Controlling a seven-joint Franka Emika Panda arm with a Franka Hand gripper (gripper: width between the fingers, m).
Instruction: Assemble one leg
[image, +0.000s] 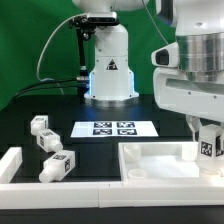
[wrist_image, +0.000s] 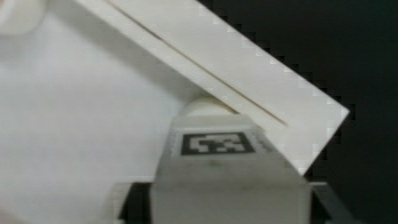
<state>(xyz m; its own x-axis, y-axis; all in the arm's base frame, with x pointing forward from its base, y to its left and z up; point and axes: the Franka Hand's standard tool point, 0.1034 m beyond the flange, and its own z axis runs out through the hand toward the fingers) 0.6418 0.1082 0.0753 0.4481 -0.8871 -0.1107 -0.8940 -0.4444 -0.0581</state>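
Observation:
My gripper is shut on one leg, a chunky white peg with a black-and-white tag. It holds the leg upright over the corner of the large white tray-like panel on the exterior view's right. In the wrist view the leg fills the space between my dark fingers, its tag facing the camera, and its far end sits by the panel's raised rim. I cannot tell whether the leg touches the panel. Three look-alike legs lie loose at the exterior view's left.
The marker board lies flat mid-table behind the panel. The robot base stands behind it with cables. A white L-shaped fence runs along the front left edge. The table is black with a green backdrop.

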